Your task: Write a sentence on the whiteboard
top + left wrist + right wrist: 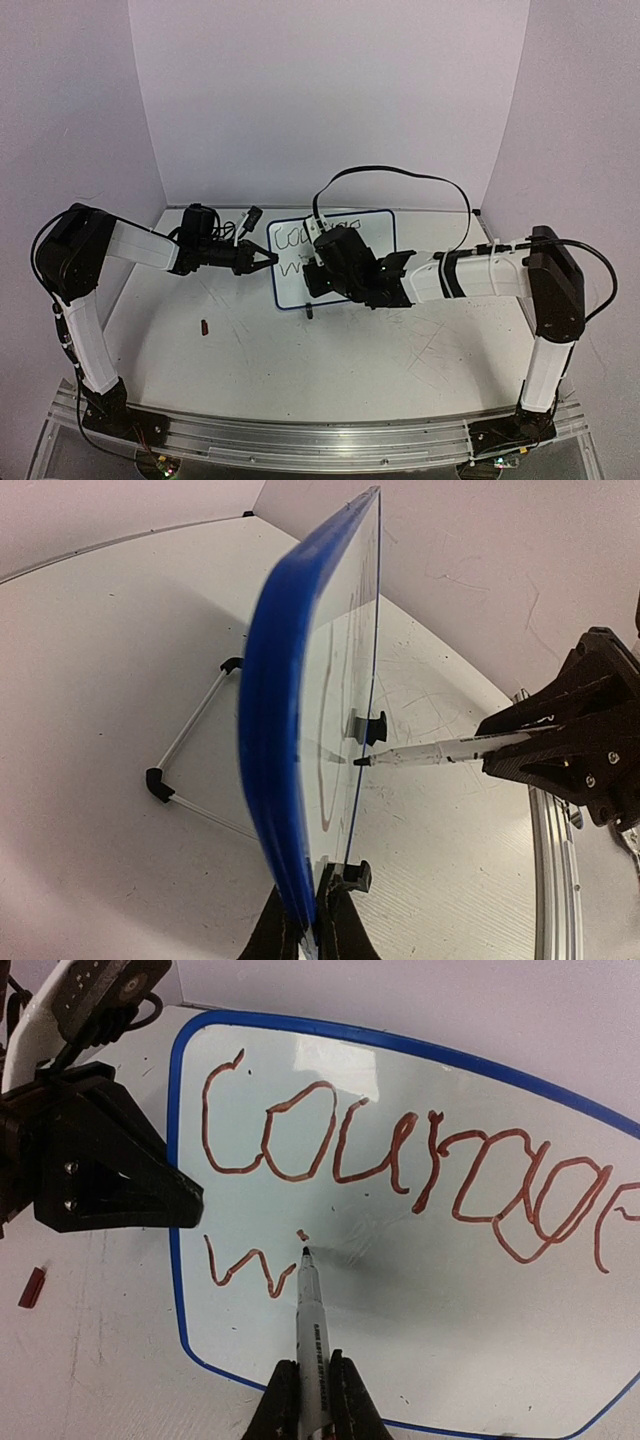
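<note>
The whiteboard (378, 228) stands upright on the white counter (350, 370). In the overhead view it sits toward 12 o'clock from the counter's middle, with its face turned to the arms. We see the left end effector (310, 925) clenched on the blue frame at the board's 9 o'clock edge, steadying it. The right end effector (308, 1400) is grasping a marker (308, 1305), its fingers closed around the barrel. The tip is at the glossy face, near 8 o'clock of the board in the right wrist view. We cannot tell whether it presses on the face.

The sentence (400, 1150) is partly written in loopy reddish-brown letters. "Courage" fills the upper line, and its last letter runs out of the view at 3 o'clock. The lower line holds only a "w" and a dotted "i", with the tip right at the "i".

We judge the task about halfway done. The first word is finished and the second is barely begun, with the rest of the lower line bare. What is left, we think, is to complete that line and lift the marker away. A small red piece (205, 326), perhaps the marker's cap, lies on the counter at 8 o'clock from the board, well apart from it.
</note>
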